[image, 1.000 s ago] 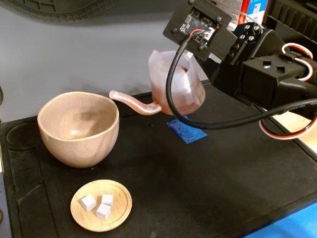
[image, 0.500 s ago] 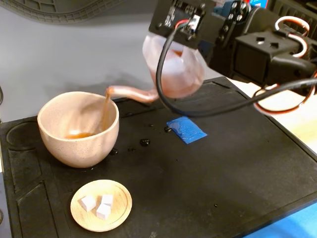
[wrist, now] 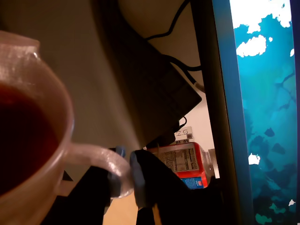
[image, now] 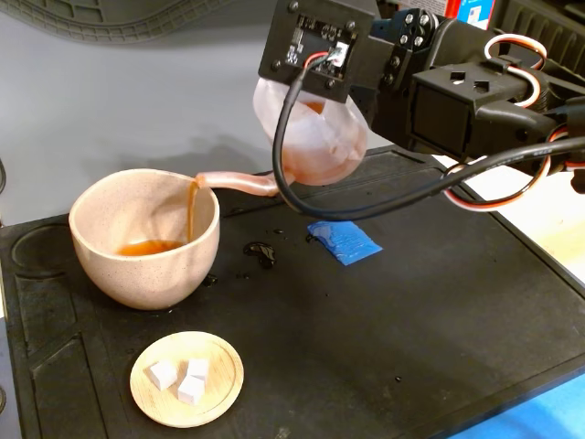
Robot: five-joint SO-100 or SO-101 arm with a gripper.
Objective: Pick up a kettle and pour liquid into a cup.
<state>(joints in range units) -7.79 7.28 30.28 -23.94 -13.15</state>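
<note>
The end effector [wrist: 123, 174] was clamped on the kettle [image: 313, 137] by its handle, tipping it so liquid [image: 192, 207] (a thin stream) fell into the cup [image: 144, 240].

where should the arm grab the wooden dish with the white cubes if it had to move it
By the rim, from straight above: the wooden dish lies flat and shallow on the black mat, so only its thin edge offers a pinch. Probably the right edge in the fixed view, away from the cup and clear of the white cubes.
</note>
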